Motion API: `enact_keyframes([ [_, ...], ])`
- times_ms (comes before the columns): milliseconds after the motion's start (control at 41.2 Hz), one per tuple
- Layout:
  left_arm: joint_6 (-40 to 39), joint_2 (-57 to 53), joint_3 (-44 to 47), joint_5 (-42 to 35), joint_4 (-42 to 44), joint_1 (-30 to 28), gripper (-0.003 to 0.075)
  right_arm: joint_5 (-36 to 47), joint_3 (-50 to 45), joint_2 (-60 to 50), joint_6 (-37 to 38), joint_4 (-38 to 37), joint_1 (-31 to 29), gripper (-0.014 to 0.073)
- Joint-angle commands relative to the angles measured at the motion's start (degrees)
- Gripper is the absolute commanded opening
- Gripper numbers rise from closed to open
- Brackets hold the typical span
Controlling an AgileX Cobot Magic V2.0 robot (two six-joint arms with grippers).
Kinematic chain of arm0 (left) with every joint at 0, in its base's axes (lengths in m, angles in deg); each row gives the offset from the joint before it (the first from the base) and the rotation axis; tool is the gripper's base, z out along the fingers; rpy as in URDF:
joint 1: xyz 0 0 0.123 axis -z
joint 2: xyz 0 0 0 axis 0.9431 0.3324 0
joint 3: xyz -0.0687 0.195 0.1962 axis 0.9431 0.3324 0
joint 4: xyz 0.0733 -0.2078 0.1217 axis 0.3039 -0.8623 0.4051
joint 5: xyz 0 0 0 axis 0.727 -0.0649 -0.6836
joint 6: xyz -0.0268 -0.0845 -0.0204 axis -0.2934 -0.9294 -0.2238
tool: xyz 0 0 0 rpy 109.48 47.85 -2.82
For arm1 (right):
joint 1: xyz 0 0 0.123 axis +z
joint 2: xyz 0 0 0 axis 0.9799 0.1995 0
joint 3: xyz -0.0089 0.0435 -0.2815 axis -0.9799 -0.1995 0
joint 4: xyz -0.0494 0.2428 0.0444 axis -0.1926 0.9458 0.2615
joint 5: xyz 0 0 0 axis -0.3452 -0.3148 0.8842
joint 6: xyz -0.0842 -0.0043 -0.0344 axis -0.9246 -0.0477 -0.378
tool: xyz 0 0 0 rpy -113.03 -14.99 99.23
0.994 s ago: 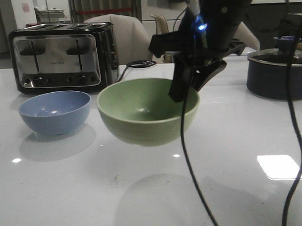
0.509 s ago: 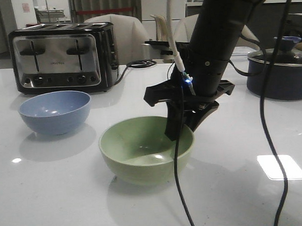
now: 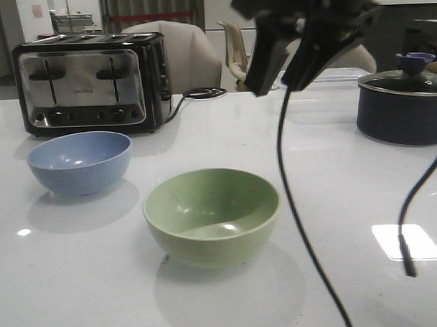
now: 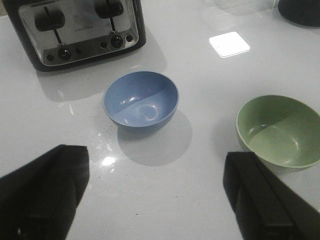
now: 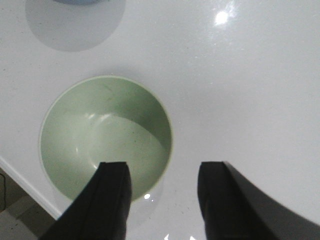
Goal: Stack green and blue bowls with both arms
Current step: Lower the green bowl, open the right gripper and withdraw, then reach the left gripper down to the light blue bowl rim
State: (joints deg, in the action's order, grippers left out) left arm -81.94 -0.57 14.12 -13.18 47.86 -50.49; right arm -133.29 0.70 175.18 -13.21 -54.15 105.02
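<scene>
Green bowl (image 3: 212, 217) sits upright on white table (image 3: 348, 166), near the front edge, mouth up and empty — a ready base for stacking. Blue bowl (image 3: 80, 162) rests apart, to its left and further back, in front of the toaster (image 3: 91, 82). Right gripper (image 3: 286, 57) hangs high above the green bowl, jaws spread, holding nothing; its cable (image 3: 300, 225) dangles across the view. Left gripper (image 4: 155, 200) hovers over bare table near the blue bowl, fingers wide apart, empty — likely poised to take that bowl. Judgement: green is placed, blue not yet lifted; roughly half done. Dark pot (image 3: 403, 103) stands clear at far right
</scene>
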Motion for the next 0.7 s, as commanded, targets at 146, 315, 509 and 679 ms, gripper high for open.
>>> enact_keyframes([
  [146,-0.1,0.4,-1.6,-5.0,-0.3,0.4,0.0601,1.4,-9.1,-20.1,0.0,-3.6,-0.1,0.0421],
  [315,-0.1,0.4,-1.6,-4.4,-0.3,0.4,0.0601,1.8,-17.2,-31.4,0.0,-3.7,-0.1,0.0421],
  [509,-0.3,1.8,-2.4,-2.9,-0.3,0.4,0.0601,1.7,-23.6,-41.4,0.0,-3.7,-0.1,0.0421],
  [679,-0.3,10.0,-7.2,3.9,0.0,-0.1,0.0601,0.9,-24.2,-45.0,0.0,-3.5,-0.1,0.0421],
])
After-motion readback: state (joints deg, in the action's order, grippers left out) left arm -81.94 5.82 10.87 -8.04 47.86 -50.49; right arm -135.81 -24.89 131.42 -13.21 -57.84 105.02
